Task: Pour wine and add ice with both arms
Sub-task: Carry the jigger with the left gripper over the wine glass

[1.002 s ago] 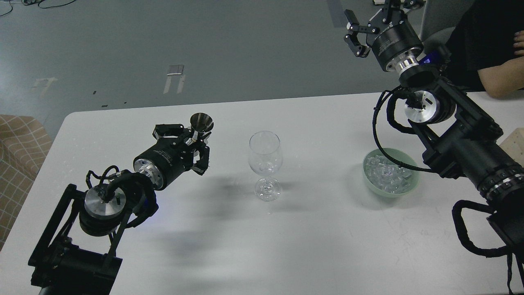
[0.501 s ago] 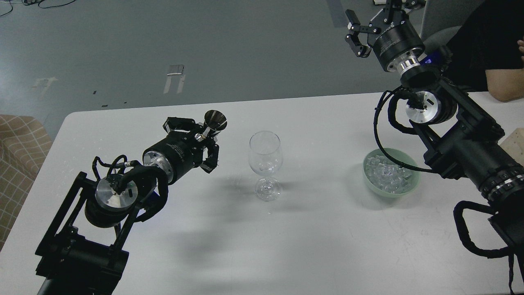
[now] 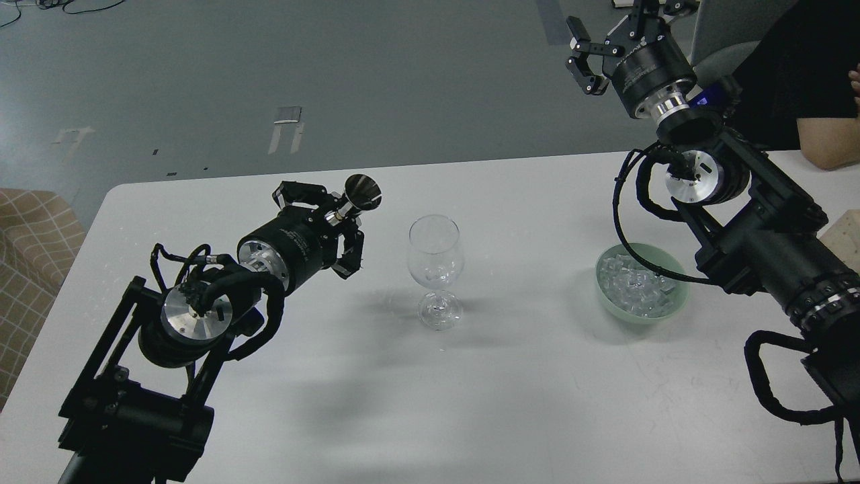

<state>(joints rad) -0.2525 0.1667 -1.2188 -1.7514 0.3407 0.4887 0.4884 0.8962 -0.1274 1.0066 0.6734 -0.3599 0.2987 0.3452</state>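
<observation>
A clear, empty stemmed wine glass (image 3: 435,269) stands upright at the middle of the white table (image 3: 510,403). My left gripper (image 3: 336,218) is shut on the stem of a small silver cone-shaped metal cup (image 3: 363,191). It holds the cup tilted above the table, just left of the glass rim and apart from it. The ice (image 3: 635,286) is a heap of small clear cubes in a pale green bowl (image 3: 608,306) to the right of the glass. My right gripper (image 3: 608,33) is open and empty, raised high beyond the table's far edge.
A person in black sits at the far right with a forearm (image 3: 830,151) on the table. A beige block (image 3: 845,232) lies at the right edge. A checked chair (image 3: 30,269) stands left of the table.
My left gripper has carried the metal cup to the right and up, closer to the wine glass. The right arm has barely moved.
</observation>
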